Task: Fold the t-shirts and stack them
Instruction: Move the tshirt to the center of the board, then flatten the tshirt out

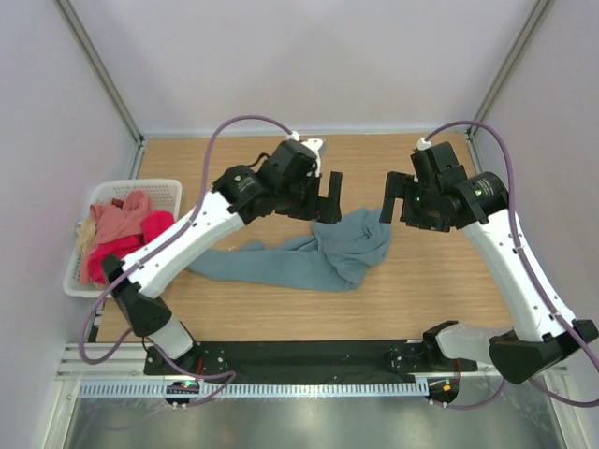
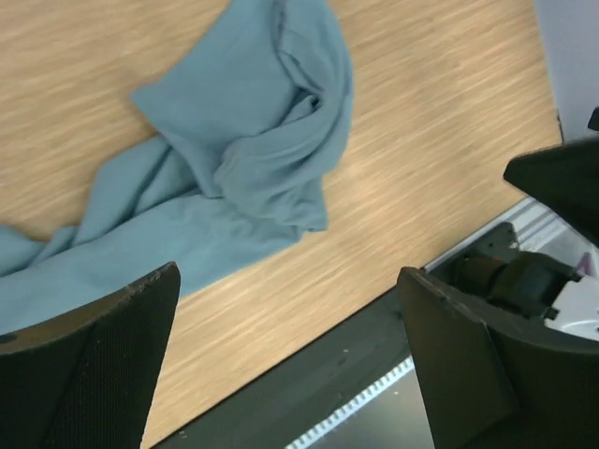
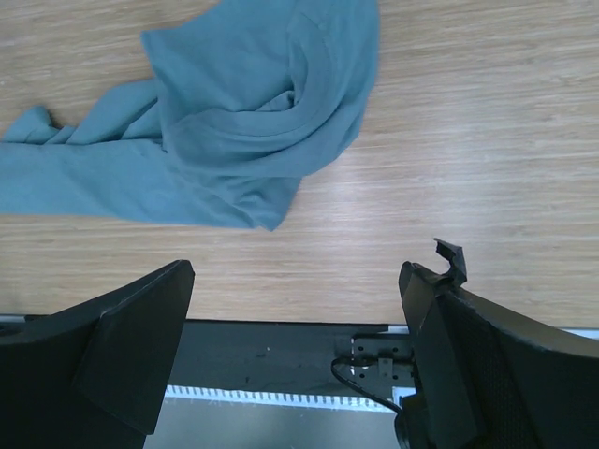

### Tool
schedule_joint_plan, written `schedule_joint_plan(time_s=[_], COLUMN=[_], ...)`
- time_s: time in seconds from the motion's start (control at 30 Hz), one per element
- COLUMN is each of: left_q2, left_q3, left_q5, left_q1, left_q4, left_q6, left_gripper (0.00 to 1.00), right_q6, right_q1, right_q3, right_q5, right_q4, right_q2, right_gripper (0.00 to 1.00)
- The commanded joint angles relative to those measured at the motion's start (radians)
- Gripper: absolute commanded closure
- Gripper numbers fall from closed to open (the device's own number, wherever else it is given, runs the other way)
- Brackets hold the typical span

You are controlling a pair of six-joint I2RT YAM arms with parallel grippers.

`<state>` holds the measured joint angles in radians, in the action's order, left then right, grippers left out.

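A large grey-teal t-shirt (image 1: 309, 254) lies crumpled in a long bunch on the wooden table, also seen in the left wrist view (image 2: 234, 150) and the right wrist view (image 3: 234, 122). My left gripper (image 1: 328, 213) hangs above the shirt's far edge, open, nothing between its fingers (image 2: 288, 281). My right gripper (image 1: 401, 215) hovers just right of the shirt's upper right corner, also open and empty (image 3: 295, 271). Neither touches the cloth. Salmon pink (image 1: 122, 220), crimson-pink (image 1: 152, 227) and cream (image 1: 86, 232) t-shirts are heaped in the basket.
A white slotted basket (image 1: 161, 187) stands at the table's left edge. The black mounting rail (image 1: 299, 355) with both arm bases runs along the near edge. Bare wood (image 1: 440, 290) lies right of the shirt. Walls close in the table at the back and sides.
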<state>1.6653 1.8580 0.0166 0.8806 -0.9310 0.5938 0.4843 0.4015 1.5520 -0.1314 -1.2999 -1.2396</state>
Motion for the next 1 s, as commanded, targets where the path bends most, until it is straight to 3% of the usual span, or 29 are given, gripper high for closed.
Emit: schedule_joint_plan(time_s=[0.0,0.13,0.37,0.57,0.83,0.93,0.97], left_q2=[-0.269,-0.335,-0.338,-0.367,-0.438,-0.438,-0.435], left_q3=[-0.041,-0.124,-0.353,-0.535,-0.634,-0.652,-0.654], left_q5=[0.106,0.167,0.063,0.048,0.060,0.063,0.063], left_q1=[-0.029,-0.095,-0.235,-0.291,-0.359,-0.387,-0.394], left_q4=[0.034,-0.041,-0.135,-0.121,-0.124,-0.138,-0.140], left_q6=[-0.028,0.020,0.064,0.084,0.078,0.075,0.074], left_gripper=[0.00,0.10,0.31,0.28,0.27,0.25,0.25], right_q6=[-0.029,-0.029,-0.030,-0.056,-0.052,-0.052,-0.052], right_q1=[-0.001,0.016,0.089,0.207,0.241,0.231,0.220], right_q3=[-0.030,-0.157,-0.216,-0.130,-0.030,0.009,0.023], right_q5=[0.091,0.315,0.339,0.233,0.174,0.057,0.038], right_q4=[0.040,0.172,0.346,0.361,0.399,0.372,0.357], right_q2=[-0.003,-0.061,-0.299,-0.520,-0.684,-0.718,-0.704], right_gripper=[0.00,0.04,0.20,0.17,0.20,0.61,0.86])
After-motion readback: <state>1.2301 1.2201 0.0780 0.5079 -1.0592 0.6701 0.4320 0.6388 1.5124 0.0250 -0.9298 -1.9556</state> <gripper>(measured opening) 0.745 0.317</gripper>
